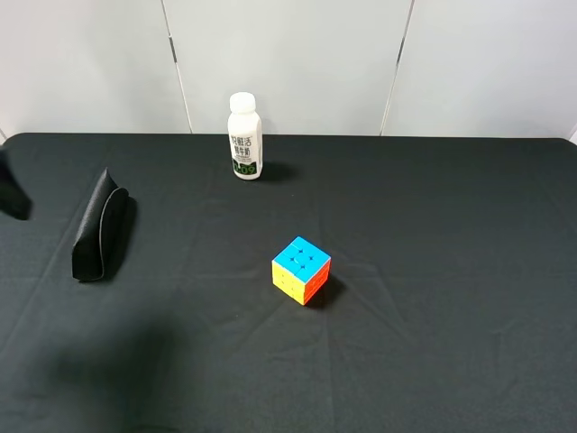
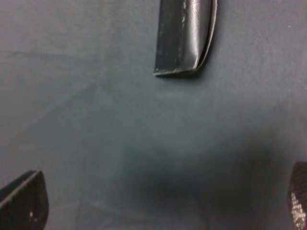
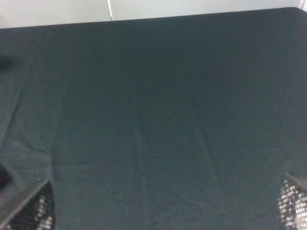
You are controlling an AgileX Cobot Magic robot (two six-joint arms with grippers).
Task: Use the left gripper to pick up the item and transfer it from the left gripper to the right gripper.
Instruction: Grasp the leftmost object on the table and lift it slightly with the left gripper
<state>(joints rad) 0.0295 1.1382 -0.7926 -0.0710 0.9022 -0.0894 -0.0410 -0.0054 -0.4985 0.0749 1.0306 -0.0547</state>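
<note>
- Black flat case [image 1: 97, 227] lies on the dark cloth [image 1: 433, 271], long and narrow. The task names no item, but the left wrist view frames this case, so I take it as the target.
- Left gripper [image 2: 160, 196] hangs short of the case, jaws spread wide, nothing between them.
- Right gripper [image 3: 161, 203] is likewise released, over bare cloth.
- To do it well: centre over the case and close across its narrow width near one end. That leaves the other end free for the right jaws.
- Cube [image 1: 301, 269] sits well apart from the case, toward mid-table.
- Bottle [image 1: 244, 136] stands beyond the case, by the back wall.
- Hard to read: neither arm shows in the high view, bar a dark blur [image 1: 11, 194] beside the case. Only the fingertips show, and the height above the case is unclear.
</note>
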